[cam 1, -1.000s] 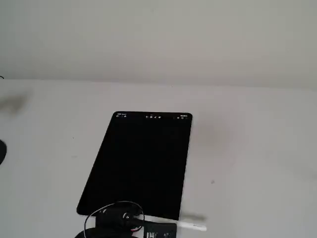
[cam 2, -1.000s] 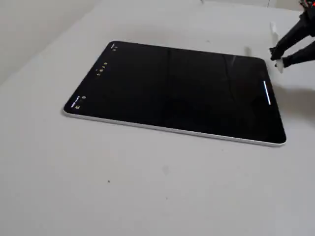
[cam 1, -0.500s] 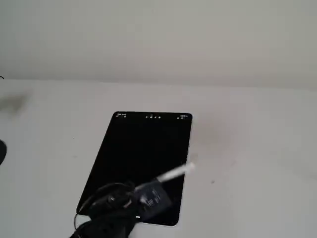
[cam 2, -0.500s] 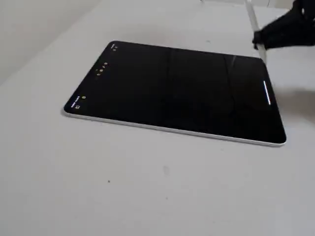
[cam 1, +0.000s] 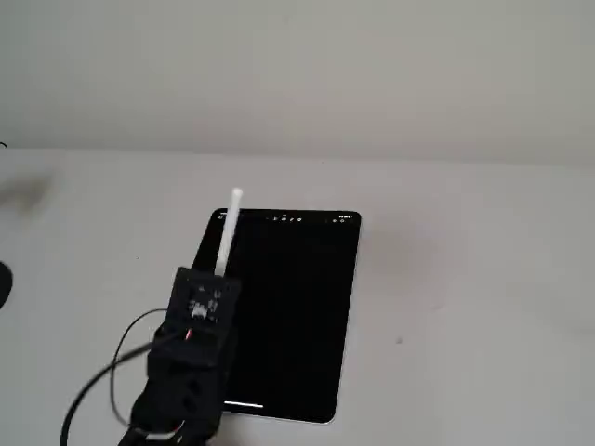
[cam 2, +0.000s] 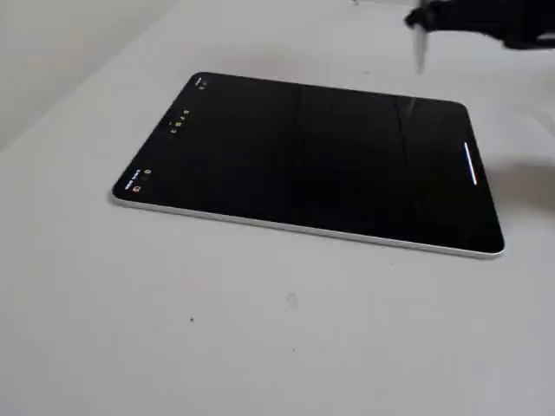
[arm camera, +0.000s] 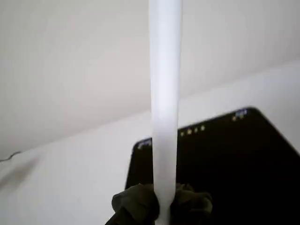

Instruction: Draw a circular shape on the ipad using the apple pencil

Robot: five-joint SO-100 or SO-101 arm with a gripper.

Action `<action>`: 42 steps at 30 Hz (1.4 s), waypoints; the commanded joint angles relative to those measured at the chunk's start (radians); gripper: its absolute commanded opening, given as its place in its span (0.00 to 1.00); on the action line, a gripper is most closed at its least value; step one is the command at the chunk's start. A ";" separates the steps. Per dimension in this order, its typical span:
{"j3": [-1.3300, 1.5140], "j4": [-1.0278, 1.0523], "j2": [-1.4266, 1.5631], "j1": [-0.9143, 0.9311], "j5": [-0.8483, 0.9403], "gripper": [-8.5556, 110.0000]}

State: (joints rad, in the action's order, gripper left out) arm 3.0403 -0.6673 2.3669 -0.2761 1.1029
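The ipad [cam 1: 288,316] lies flat on the white table, its black screen showing tiny icons along the far short side. My black gripper [cam 1: 221,275] hovers over its left edge in a fixed view, shut on the apple pencil [cam 1: 228,232], which sticks out beyond the fingers. In the wrist view the white apple pencil [arm camera: 165,103] runs straight up between both fingers [arm camera: 136,206], with the ipad [arm camera: 225,159] below. From the side, the gripper [cam 2: 422,21] is above the ipad [cam 2: 303,156] far edge, and the apple pencil [cam 2: 421,52] is clear of the screen. No circular shape shows on the screen.
A black cable [cam 1: 93,400] loops from the arm at the front left. A dark object [cam 1: 3,283] sits at the left edge of the table. A pale wall rises behind the table. White tabletop [cam 2: 260,329] surrounds the tablet.
The gripper has risen from the table by the tablet's near right corner and swung left with the pencil, which has turned from lying sideways to pointing away over the left edge.
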 commanded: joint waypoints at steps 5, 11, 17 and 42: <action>-0.482 -0.595 -0.936 0.055 0.135 0.07; -0.678 -0.607 -1.158 0.080 0.172 0.07; -0.747 -0.600 -1.244 0.098 0.192 0.07; -0.773 -0.646 -1.385 0.018 0.242 0.07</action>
State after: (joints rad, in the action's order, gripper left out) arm 2.2749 -1.2717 0.9802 -0.2255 1.3315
